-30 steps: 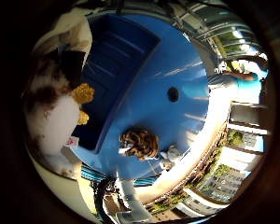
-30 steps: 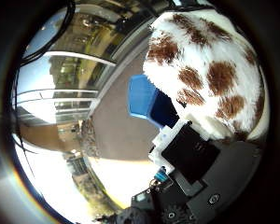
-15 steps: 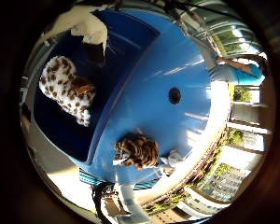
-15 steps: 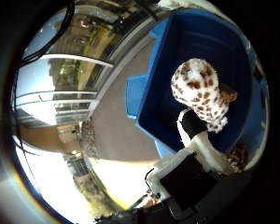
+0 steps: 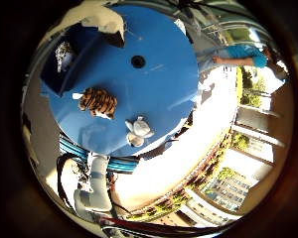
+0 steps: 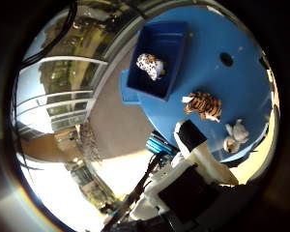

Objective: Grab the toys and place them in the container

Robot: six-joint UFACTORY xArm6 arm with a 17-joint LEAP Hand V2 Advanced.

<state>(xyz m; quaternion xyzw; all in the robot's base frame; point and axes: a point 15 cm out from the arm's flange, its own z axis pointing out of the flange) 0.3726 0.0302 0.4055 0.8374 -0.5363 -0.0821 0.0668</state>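
A spotted white and brown plush toy [image 6: 151,66] lies inside the blue rectangular container [image 6: 169,43], which stands on the round blue table [image 6: 237,87]. A striped tiger toy [image 6: 203,104] and a small white and grey toy [image 6: 238,133] lie on the table away from the container. My hand [image 6: 198,179] is high above the table, with its fingers relaxed and nothing between them. In the little finger side view a fingertip [image 5: 111,32] shows over the container's end, with the tiger toy [image 5: 97,101] and the white toy [image 5: 139,129] on the table below.
The table has a dark hole [image 5: 138,61] near its middle. Its rim [image 5: 194,119] drops to a paved floor [image 6: 111,121]. Railings and buildings [image 6: 58,87] stand around.
The spotted toy has left my hand and now lies in the container. My hand has risen far above the table, so the table and toys look much smaller.
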